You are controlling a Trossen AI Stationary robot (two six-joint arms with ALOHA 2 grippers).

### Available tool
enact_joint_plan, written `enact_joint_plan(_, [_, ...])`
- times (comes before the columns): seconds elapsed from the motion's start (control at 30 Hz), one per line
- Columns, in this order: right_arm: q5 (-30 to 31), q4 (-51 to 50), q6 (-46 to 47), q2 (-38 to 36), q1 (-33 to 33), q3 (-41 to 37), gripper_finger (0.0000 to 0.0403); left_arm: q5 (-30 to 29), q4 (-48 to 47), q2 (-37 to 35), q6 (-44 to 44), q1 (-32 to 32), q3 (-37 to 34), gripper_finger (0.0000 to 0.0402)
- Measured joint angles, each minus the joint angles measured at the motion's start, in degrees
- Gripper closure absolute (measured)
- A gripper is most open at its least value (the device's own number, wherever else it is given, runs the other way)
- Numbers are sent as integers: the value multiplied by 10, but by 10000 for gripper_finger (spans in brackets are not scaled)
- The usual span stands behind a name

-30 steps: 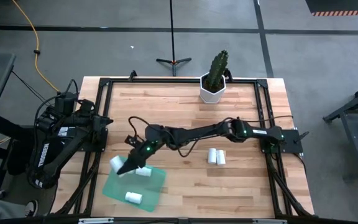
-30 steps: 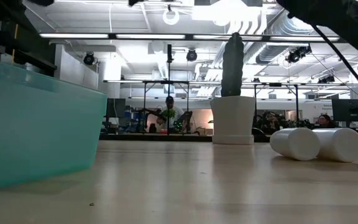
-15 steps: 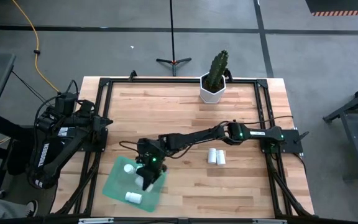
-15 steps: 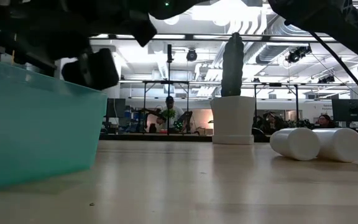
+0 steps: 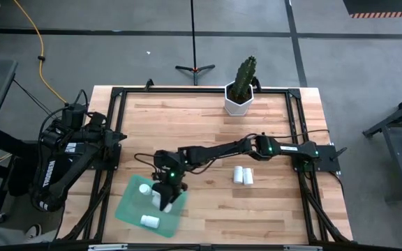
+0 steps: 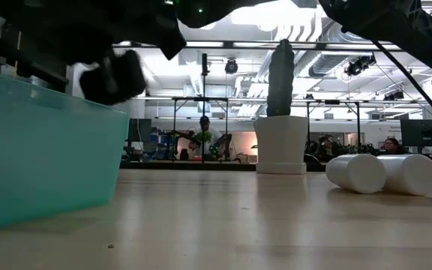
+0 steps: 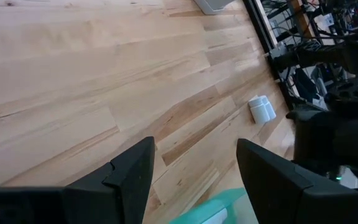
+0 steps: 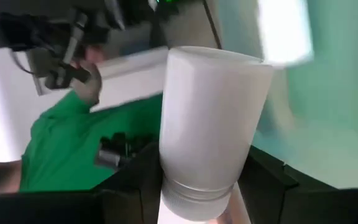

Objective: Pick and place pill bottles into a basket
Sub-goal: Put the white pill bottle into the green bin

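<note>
The basket is a translucent green tray near the table's near left corner. Inside it one pill bottle stands upright and another lies on its side. My right gripper reaches over the tray's right part, shut on a third white bottle. Two more bottles lie side by side on the wood right of centre. My left gripper is open and holds nothing, parked over the table's left side. My right gripper pinches the bottle between its two fingers at the sides next to the ribbed cap end. The body sticks out forward past the fingers. The fingers point toward the table's near edge, slanting a little down. I cannot tell whether the bottle touches the tray.
A white hexagonal pot with a cactus stands at the far edge. A black frame runs round the table top. Bare wood lies between the tray and the two loose bottles. People sit in the room behind.
My right gripper has sunk toward the tray and swung from its far left part over its right part, rolling so that it now points toward the near edge. The held bottle went with it. In the low view the gripper has come down above the tray's rim.
</note>
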Motion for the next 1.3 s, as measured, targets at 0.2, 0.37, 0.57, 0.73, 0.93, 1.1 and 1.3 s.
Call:
enact_joint_plan(0.2, [-64, -85, 0, 0, -6, 0, 243, -2, 0, 0, 1, 0, 0, 140])
enact_joint_plan(0.37, [-85, -169, -19, 0, -12, 0, 243, -7, 0, 0, 1, 0, 0, 140])
enact_joint_plan(0.57, [-70, -243, -39, 0, -27, 0, 243, -18, -11, 0, 2, 0, 0, 140])
enact_joint_plan(0.73, [-49, -294, -41, 0, -37, 0, 243, -20, -26, 0, 2, 0, 0, 140])
enact_joint_plan(0.93, [-56, -317, -15, 0, -43, 0, 243, -33, -26, 0, 2, 0, 0, 140])
enact_joint_plan(1.1, [-60, -319, 9, 3, -42, 0, 243, -34, -24, 0, 2, 0, 0, 140])
enact_joint_plan(1.3, [-68, -326, 36, 4, -41, 0, 243, -47, -5, 0, 2, 0, 0, 140])
